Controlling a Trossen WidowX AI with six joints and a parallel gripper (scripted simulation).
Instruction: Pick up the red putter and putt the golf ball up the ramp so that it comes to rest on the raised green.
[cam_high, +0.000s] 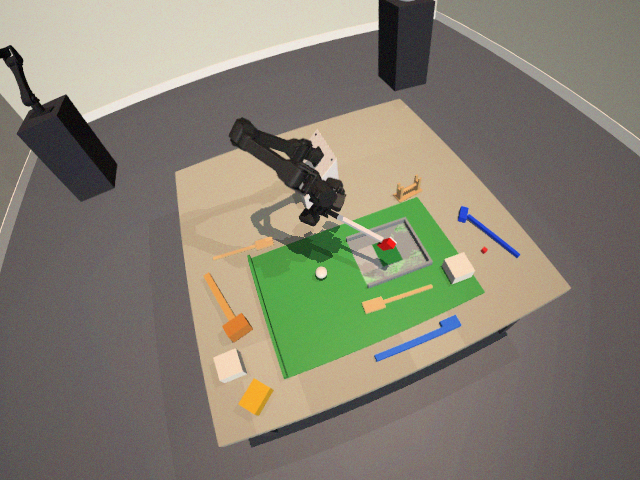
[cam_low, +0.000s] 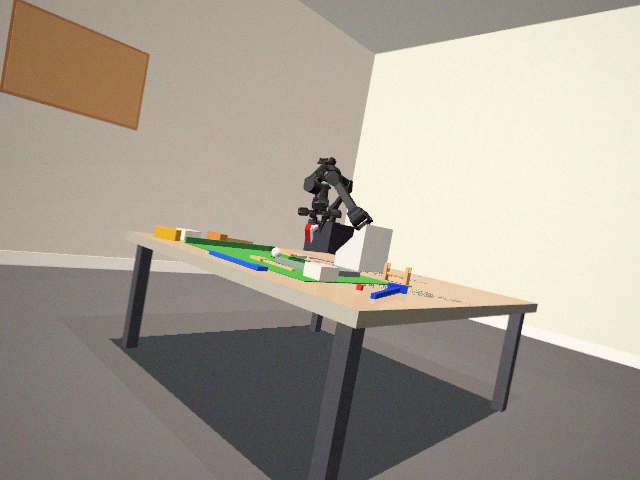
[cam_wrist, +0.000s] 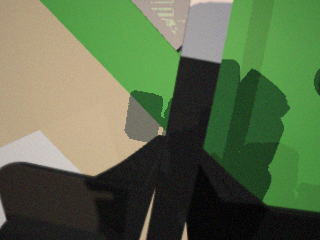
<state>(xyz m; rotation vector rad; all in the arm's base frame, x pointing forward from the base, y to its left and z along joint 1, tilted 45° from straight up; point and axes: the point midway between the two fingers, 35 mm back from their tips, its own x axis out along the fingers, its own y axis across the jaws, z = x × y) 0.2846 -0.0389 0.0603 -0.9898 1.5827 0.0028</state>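
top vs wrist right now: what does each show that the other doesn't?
Top only: the golf ball on the green mat, the putter's red head over the raised green, and the spare blue putter and other clutter on the table.

Wrist only: a close view of the dark grip end of the putter clamped in the gripper.

Both: gripper shut on the putter, the green mat, and the tan table.

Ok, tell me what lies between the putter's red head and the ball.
In the top view, the grey ramp's floor, the frame's left side and a strip of bare green mat lie between the red head and the ball.
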